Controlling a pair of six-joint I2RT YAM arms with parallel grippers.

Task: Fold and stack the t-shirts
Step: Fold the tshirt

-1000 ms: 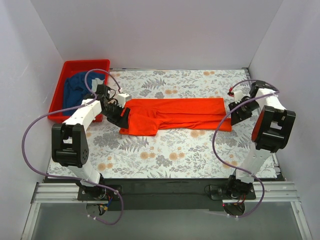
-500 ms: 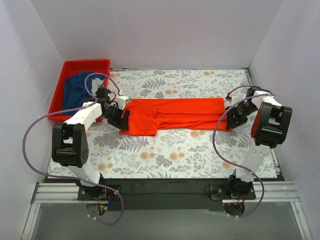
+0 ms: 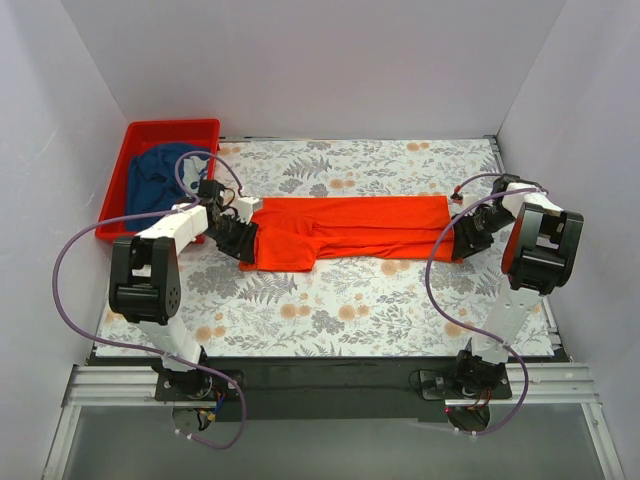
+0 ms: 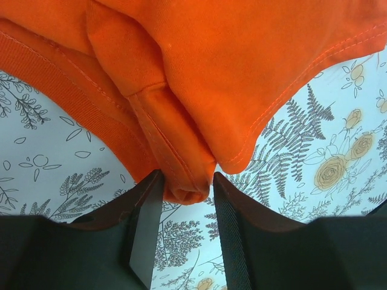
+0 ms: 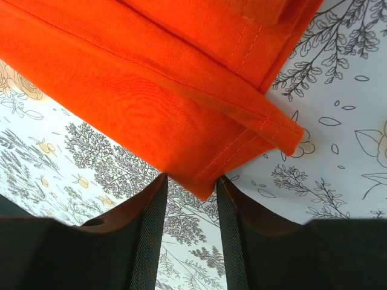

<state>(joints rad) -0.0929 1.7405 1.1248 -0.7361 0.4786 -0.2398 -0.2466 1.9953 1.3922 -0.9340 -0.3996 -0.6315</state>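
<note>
Inside the half-open left hand [image 4: 186, 184] and right hand [image 5: 191, 181] lie orange t-shirt [image 3: 360, 225] ends; grip unclear.

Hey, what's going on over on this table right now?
Two robot arms are working on the orange t-shirt, which lies stretched across the floral table, folded lengthwise into a long band. The left gripper has its fingers either side of a bunched fold at the shirt's left end. The right gripper straddles a corner at the right end. Whether either has clamped is unclear. The dark blue t-shirt sits crumpled in the red bin.
</note>
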